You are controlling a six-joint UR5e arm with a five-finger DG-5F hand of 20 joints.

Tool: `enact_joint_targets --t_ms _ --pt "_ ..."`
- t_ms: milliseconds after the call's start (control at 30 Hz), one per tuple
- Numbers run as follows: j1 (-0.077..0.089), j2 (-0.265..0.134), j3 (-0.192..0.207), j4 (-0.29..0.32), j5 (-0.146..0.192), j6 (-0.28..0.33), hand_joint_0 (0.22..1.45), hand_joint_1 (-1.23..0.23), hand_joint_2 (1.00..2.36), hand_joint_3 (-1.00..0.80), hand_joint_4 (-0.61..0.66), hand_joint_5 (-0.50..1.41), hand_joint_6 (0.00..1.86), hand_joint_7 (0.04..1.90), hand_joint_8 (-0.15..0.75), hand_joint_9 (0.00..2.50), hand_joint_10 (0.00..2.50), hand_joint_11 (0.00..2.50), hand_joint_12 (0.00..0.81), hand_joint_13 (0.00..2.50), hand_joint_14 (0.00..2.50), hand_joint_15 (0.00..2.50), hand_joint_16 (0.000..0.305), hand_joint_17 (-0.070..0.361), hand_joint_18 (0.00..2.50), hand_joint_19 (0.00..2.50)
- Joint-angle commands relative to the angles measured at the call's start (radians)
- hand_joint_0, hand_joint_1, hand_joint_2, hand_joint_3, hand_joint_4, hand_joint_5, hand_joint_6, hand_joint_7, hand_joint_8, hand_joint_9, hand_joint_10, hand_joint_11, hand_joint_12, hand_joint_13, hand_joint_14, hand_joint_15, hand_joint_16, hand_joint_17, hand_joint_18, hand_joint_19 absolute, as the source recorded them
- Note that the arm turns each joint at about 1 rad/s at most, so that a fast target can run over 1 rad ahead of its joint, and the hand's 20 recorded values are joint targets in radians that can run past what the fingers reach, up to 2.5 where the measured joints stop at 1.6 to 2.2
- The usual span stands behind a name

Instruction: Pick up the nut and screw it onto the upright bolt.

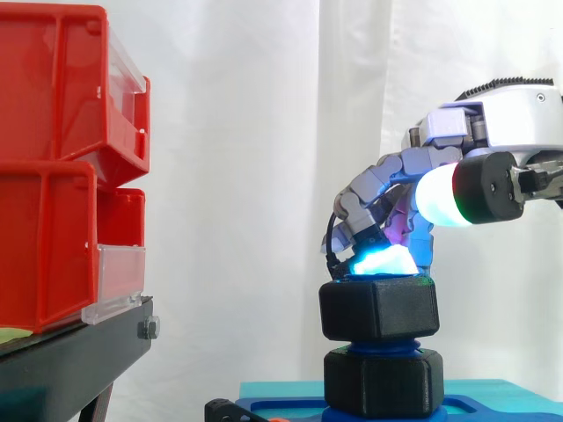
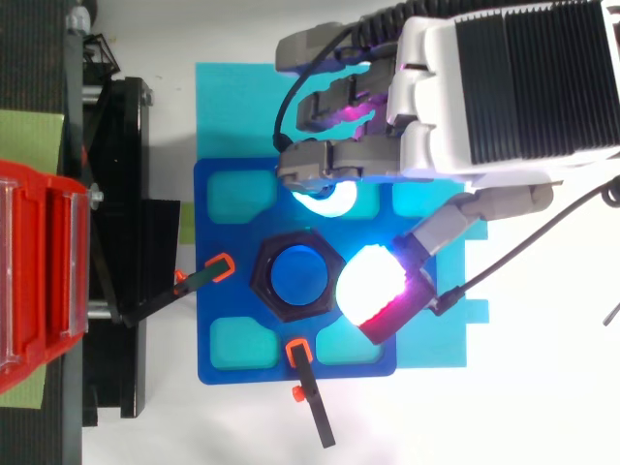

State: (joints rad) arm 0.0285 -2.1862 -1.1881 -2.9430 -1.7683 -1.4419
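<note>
Robot hand [image 1: 391, 171] hovers near nut [image 1: 378, 309] — on the bolt [image 2: 298, 274] (neither clamped nor touching).

Nut look: the nut [image 1: 378, 309] is black, thick and six-sided, with a round bore.
Nut place: threaded on the bolt [image 2: 295, 274], up at its top end, over the middle of the blue base plate [image 2: 358, 368].
Nut pose: level, flats vertical, bore facing up.
Bolt look: blue and round, its flat end filling the nut's bore from above.
Bolt pose: upright, rising from a black hexagonal collar [image 1: 383, 380] on the plate.
Gap: a short band of blue thread shows between nut and collar, so the two are apart.
</note>
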Motion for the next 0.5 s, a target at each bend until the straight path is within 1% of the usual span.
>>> enact_joint_targets --t_ms 0,67,167,200,267,333,400,467 --pt "-0.013 0.000 0.025 -0.004 -0.022 0.000 0.52 -0.20 1.00 -0.50 0.08 0.08 0.61 1.41 0.181 1.34 0.00 0.00 0.161 0.96 0.00 0.00 0.013 0.029 0.54 0.00" --pt "-0.016 0.000 0.038 -0.008 -0.028 0.000 0.52 -0.20 1.00 -0.50 0.08 0.08 0.59 1.41 0.190 1.33 0.00 0.00 0.163 0.96 0.00 0.00 0.013 0.030 0.54 0.00" --pt "-0.019 0.000 0.056 -0.025 -0.033 0.000 0.51 -0.18 1.00 -0.50 0.16 0.06 0.51 1.53 0.227 1.30 0.00 0.00 0.190 0.92 0.00 0.00 0.017 0.038 0.48 0.00" --pt "-0.019 0.000 0.059 -0.028 -0.031 0.000 0.51 -0.18 1.00 -0.50 0.18 0.05 0.50 1.46 0.240 1.27 0.00 0.00 0.197 0.89 0.00 0.00 0.018 0.041 0.46 0.00" --pt "-0.019 0.000 0.071 -0.039 -0.031 -0.002 0.51 -0.17 1.00 -0.50 0.19 0.03 0.50 1.40 0.251 1.24 0.00 0.00 0.202 0.87 0.00 0.00 0.020 0.044 0.45 0.00" --pt "-0.015 0.000 0.071 -0.036 -0.028 -0.002 0.50 -0.17 1.00 -0.50 0.21 0.01 0.50 1.30 0.256 1.20 0.00 0.00 0.209 0.85 0.00 0.00 0.022 0.048 0.42 0.00" --pt "-0.012 0.000 0.071 -0.036 -0.028 -0.002 0.50 -0.16 1.00 -0.50 0.24 -0.02 0.50 1.12 0.257 1.14 0.00 0.00 0.216 0.82 0.00 0.00 0.023 0.051 0.42 0.00" --pt "-0.009 0.000 0.071 -0.036 -0.025 -0.002 0.50 -0.16 1.00 -0.50 0.26 -0.04 0.50 1.04 0.252 1.10 0.00 0.00 0.221 0.81 0.00 0.00 0.024 0.054 0.40 0.00"
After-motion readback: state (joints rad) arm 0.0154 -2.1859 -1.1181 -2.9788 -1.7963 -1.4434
